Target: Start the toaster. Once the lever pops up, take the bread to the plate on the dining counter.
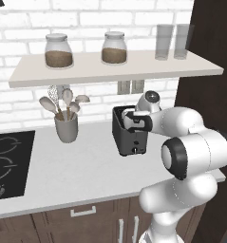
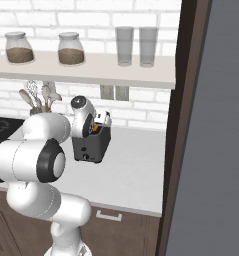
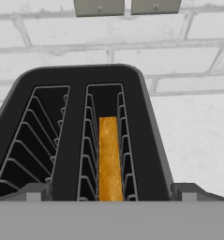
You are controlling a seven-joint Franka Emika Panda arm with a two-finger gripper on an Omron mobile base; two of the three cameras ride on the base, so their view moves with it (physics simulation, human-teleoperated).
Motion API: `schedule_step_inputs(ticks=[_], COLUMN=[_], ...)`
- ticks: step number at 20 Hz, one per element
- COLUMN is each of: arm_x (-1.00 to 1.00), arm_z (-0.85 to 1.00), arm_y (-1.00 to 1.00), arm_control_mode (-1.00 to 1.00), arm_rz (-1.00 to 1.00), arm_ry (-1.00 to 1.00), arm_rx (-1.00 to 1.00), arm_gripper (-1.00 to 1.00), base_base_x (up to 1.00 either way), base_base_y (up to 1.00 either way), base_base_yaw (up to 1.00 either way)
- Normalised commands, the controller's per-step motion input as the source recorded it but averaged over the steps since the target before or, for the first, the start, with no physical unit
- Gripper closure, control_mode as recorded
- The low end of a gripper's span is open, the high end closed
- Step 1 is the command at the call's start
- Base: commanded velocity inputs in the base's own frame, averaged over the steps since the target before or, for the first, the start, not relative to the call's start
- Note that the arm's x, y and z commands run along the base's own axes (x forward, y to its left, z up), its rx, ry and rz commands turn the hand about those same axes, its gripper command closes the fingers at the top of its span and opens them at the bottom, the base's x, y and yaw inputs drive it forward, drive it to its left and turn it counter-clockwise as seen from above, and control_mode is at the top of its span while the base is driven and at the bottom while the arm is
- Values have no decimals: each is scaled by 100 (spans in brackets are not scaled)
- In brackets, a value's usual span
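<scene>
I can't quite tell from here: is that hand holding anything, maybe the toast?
No, nothing is held. The hand is open above the toaster, and the bread sits untouched in its right slot.

bread (image 3: pixel 109 159) in toaster (image 1: pixel 129 137) slot; utensil cup (image 1: pixel 66 127) left of toaster

The arm reaches forward, elbow bent, its pincer (image 3: pixel 111 192) spread wide.

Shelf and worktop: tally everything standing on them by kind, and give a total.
Jars: 2
Glasses: 2
Utensil cup: 1
Toaster: 1
Total: 6
</scene>
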Motion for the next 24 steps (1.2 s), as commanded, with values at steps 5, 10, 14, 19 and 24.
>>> schedule_step_inputs(ticks=[5, 10, 14, 19, 24], arm_x=[0, 0, 0, 0, 0], arm_z=[0, 0, 0, 0, 0], arm_y=[0, 0, 0, 0, 0], arm_control_mode=[-100, -100, -100, -100, -100], arm_rz=[0, 0, 0, 0, 0], arm_ry=[0, 0, 0, 0, 0], arm_rx=[0, 0, 0, 0, 0], arm_gripper=[-100, -100, -100, -100, -100], base_base_x=[0, 0, 0, 0, 0], base_base_y=[0, 0, 0, 0, 0], base_base_yaw=[0, 0, 0, 0, 0])
